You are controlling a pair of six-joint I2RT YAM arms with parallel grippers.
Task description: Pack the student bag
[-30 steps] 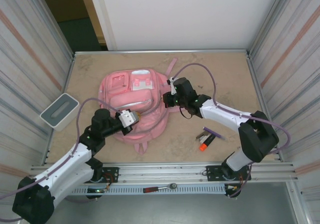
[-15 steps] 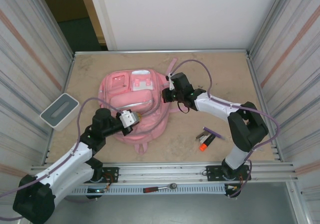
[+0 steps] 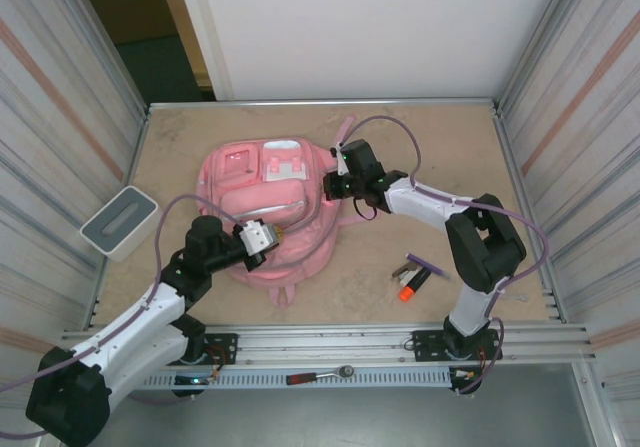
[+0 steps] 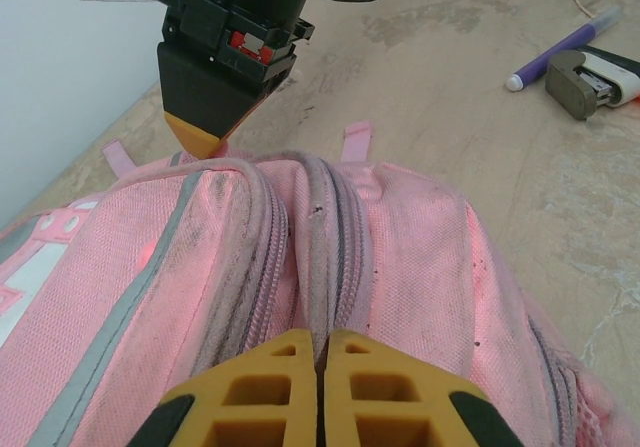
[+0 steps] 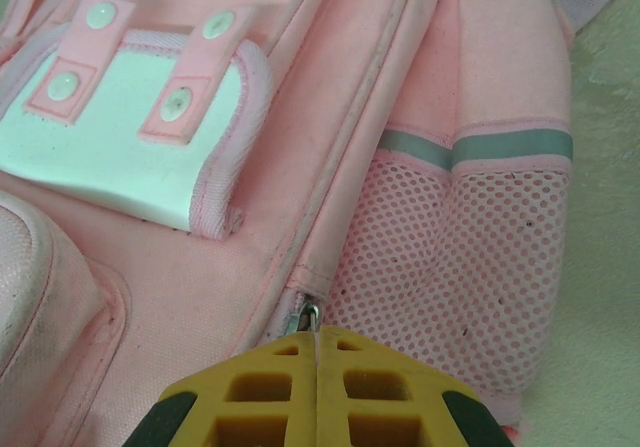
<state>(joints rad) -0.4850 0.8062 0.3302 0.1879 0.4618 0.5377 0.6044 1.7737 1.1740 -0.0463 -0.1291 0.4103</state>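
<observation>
Two shut claws sit on the student bag [image 3: 270,207], whose zips look closed.

Left claw [image 4: 320,352] has its fingers pressed together at the ridge of the main zip track [image 4: 300,237]; whether it pinches fabric I cannot tell. From this claw the track runs straight ahead along the bag's edge to the right claw [image 5: 317,352], also closed, at the far end. Just ahead of the right claw's tips, touching or nearly so, lies a small metal zip pull [image 5: 305,315], with its seam running on ahead; a mesh pocket [image 5: 450,257] is to that claw's right. The bag lies flat on the surface [image 3: 460,157], directly beneath both claws. I judge any opening pull must follow that track. A purple pen [image 3: 428,264] and a stapler [image 4: 590,75] lie behind the right claw, nearer that arm.
</observation>
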